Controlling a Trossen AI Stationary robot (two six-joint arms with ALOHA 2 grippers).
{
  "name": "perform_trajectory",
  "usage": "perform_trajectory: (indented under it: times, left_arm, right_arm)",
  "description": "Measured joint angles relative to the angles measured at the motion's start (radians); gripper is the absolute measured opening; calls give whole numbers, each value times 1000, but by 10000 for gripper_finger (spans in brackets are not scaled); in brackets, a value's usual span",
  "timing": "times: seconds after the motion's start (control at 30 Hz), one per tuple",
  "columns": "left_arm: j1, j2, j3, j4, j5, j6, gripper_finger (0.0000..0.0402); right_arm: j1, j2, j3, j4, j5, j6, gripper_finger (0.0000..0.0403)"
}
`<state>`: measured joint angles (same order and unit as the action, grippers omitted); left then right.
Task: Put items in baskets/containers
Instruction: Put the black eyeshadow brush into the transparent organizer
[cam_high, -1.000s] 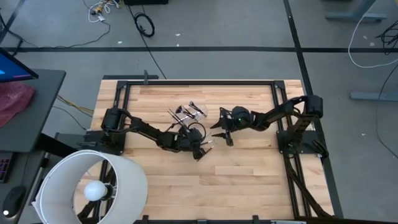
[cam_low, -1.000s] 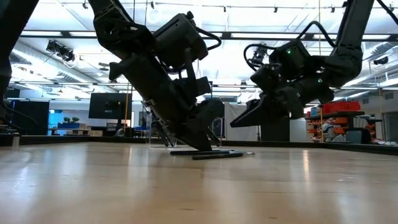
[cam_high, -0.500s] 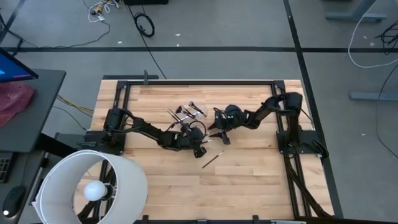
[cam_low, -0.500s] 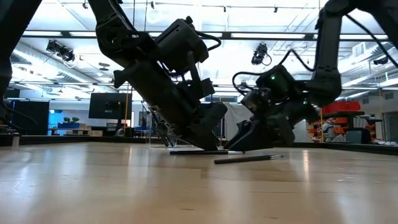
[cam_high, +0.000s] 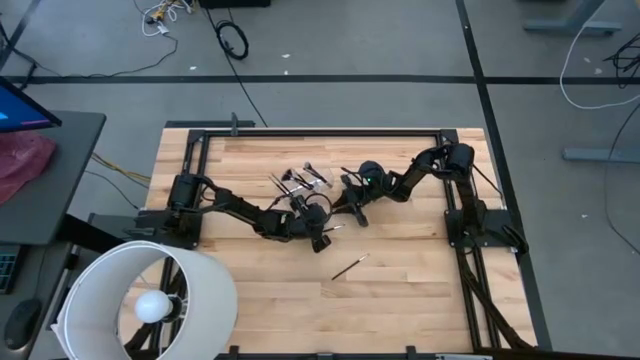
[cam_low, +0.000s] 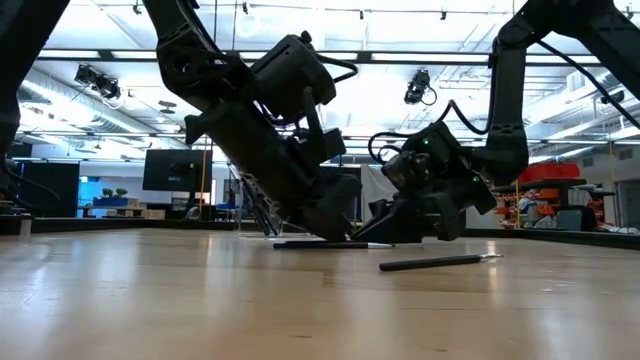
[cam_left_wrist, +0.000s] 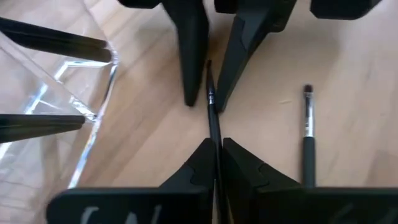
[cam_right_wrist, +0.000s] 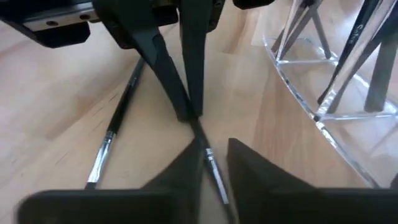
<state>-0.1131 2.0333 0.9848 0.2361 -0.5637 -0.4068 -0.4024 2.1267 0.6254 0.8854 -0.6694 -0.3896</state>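
At frame centre I had the left gripper (cam_left_wrist: 214, 163) nipped onto a brush (cam_left_wrist: 211, 106), its long axis pointing straight at my right gripper (cam_right_wrist: 208, 163), whose narrowly parted fingers straddled it. The clear cup (cam_high: 315, 208) sat just beside them; a loose brush (cam_high: 348, 266) lay diagonally below centre.

A robotics laboratory or test hall. The wooden tabletop (cam_high: 400, 290) sits in a black metal frame (cam_high: 320, 130) carrying two arms, on a grey concrete floor (cam_high: 400, 50) marked with dark tape lines and strewn with loose cables (cam_high: 232, 40). A desk with a monitor (cam_high: 20, 108) stands beside it, and a white lampshade with a bulb (cam_high: 150, 305) is at the table's corner. The low view shows an open hall with ceiling light strips (cam_low: 400, 57), display screens (cam_low: 175, 170) and stocked shelving (cam_low: 545, 190).
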Motion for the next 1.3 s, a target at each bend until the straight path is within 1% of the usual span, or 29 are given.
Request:
perform_trajectory:
  times: [0.1, 0.17, 0.37, 0.47, 0.6, 0.67, 0.8, 0.87, 0.97, 1.03, 1.13, 1.23, 1.3]
  left_arm:
    - [0, 0, -1, -5, -18, 2, 34]
    - [0, -3, -1, -7, -22, 3, 40]
    - [-3, -30, -2, -13, -10, 5, 54]
    - [-7, -52, -1, -18, -4, 40, 60]
    - [-17, -99, -1, -36, -10, 63, 69]
    - [-27, -134, -1, -56, -14, 65, 72]
    - [-51, -233, -1, -160, -19, 63, 72]
    - [-63, -284, 0, -212, -44, 60, 68]
    - [-81, -354, 0, -279, -97, 63, 61]
    - [-88, -391, 0, -314, -119, 63, 57]
    - [-90, -423, 0, -347, -122, 61, 56]
    - [-89, -426, 0, -357, -122, 62, 55]
    - [-88, -426, 1, -369, -123, 62, 55]
  right_arm:
    - [1, 1, 0, -1, 2, -28, 28]
    - [1, 1, 0, -1, -1, -28, 13]
    - [1, 3, -1, 11, -11, 39, 12]
    - [2, -8, -3, 8, -3, 83, 9]
    - [4, -53, -4, -25, 6, 127, 8]
    - [9, -89, -8, -85, 18, 121, 7]
    - [40, -187, -8, -265, 115, 49, 6]
    - [61, -244, -10, -352, 171, 15, 5]
    - [90, -337, -13, -439, 226, -6, 5]
    - [105, -421, -13, -469, 271, -38, 5]
    - [121, -541, -9, -546, 388, -91, 5]
    - [125, -650, -3, -635, 469, -145, 5]
    - [129, -705, 18, -690, 560, -208, 5]
